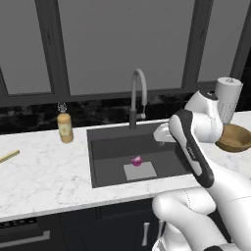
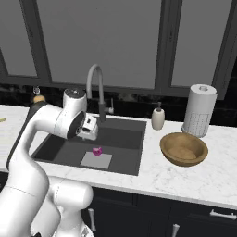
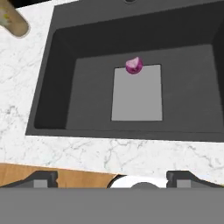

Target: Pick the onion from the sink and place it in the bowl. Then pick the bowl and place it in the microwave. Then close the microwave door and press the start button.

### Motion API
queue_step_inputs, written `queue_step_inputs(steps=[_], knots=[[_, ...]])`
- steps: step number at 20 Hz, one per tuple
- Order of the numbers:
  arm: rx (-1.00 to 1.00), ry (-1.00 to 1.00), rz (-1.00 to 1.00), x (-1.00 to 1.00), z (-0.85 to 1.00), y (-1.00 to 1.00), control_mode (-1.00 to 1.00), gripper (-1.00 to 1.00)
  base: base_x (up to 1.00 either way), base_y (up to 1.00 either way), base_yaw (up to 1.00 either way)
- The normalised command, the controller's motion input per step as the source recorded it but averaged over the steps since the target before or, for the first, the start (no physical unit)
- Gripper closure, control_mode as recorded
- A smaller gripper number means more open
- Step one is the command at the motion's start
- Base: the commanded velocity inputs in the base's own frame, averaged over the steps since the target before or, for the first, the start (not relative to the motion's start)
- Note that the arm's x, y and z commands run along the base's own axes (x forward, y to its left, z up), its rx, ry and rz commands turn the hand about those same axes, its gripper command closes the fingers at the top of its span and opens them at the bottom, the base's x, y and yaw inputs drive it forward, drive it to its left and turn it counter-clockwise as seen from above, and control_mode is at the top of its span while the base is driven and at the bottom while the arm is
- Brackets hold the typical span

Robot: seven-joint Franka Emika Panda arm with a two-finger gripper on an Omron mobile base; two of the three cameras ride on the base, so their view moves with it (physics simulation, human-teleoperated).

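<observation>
We held our pincer (image 3: pixel 112 177) wide and empty above the sink (image 3: pixel 52 87), since the onion (image 3: pixel 134 65) lay on its floor, the bowl (image 2: pixel 183 148) waiting on the table (image 2: pixel 203 178)

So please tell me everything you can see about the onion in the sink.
The onion is small, round and purple-magenta, with a paler patch on one side. It looks cut on that side. It rests on the floor of the dark grey sink, at the far edge of the lighter grey square, below the curved faucet. Only the sink floor touches it. The hand is open and well apart from it.
</observation>
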Motion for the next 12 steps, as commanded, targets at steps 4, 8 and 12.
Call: queue_step_inputs(steps=[4,8,12], knots=[[0.09,0.05,0.00,0.62,-0.58,-0.02,-1.00,-1.00,0.00,0.00,0.00],[0.09,0.11,0.00,0.62,-0.57,-0.07,-1.00,-1.00,0.00,0.00,0.00],[0.11,0.12,0.00,0.61,-0.55,-0.10,-1.00,-1.00,0.00,0.00,0.00]])
